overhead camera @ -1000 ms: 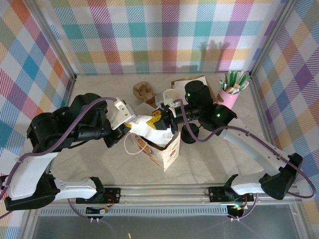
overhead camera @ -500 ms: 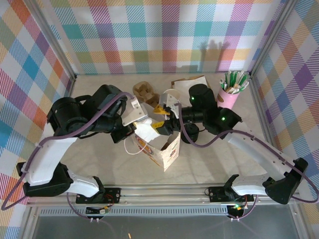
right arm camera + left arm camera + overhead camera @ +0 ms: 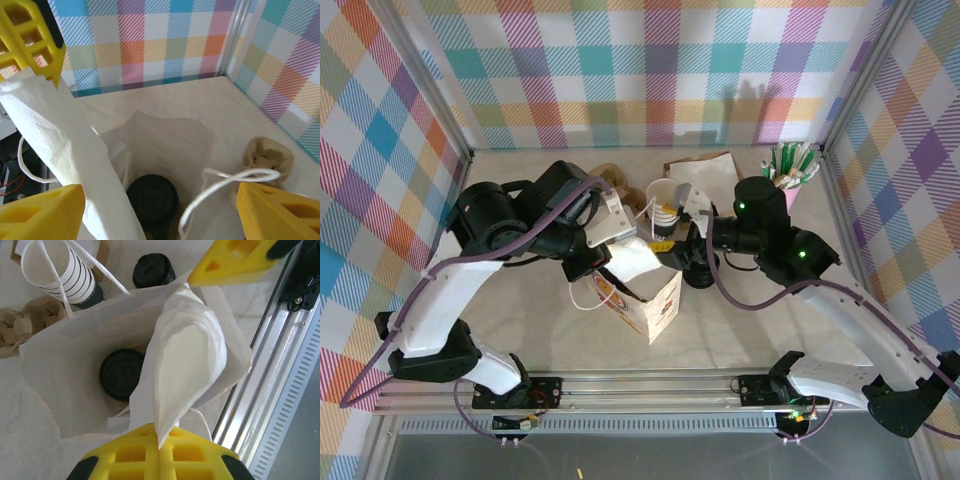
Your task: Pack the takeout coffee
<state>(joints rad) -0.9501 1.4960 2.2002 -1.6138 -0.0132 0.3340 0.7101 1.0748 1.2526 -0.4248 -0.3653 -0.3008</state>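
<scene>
The takeout coffee stands upright inside the open white paper bag; its black lid shows at the bottom of the bag. My left gripper is shut on a white napkin that hangs over the bag's mouth. In the top view this gripper is just above the bag. My right gripper stands wide open above the bag with nothing between its fingers. In the top view it hovers beside the bag's back edge.
A stack of lidless cream cups and a squat stack of black lids stand close behind and right of the bag. A brown cup carrier, flat paper and a pink cup of straws sit further back.
The right gripper has opened and drawn back to the right from the bag. The left arm has moved a little to the right, still holding the napkin over the bag.
</scene>
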